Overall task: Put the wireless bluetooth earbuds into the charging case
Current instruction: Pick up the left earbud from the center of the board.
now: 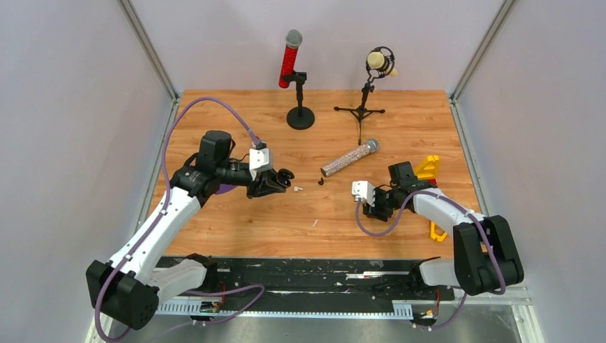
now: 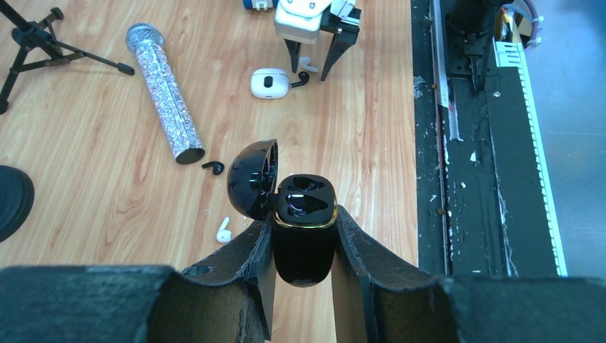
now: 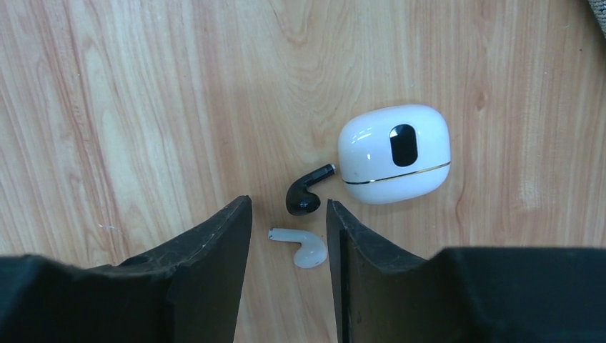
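My left gripper is shut on a glossy black charging case, held upright above the table with its lid hinged open to the left. A black earbud and a white earbud lie on the wood beyond it. My right gripper is open, low over the table, with a white earbud lying between its fingers. A second black earbud lies just past the fingertips, touching a closed white case.
A silver glitter microphone lies mid-table. A red microphone on a round-base stand and a cream microphone on a tripod stand at the back. A yellow object lies beside the right arm. A black rail runs along the near edge.
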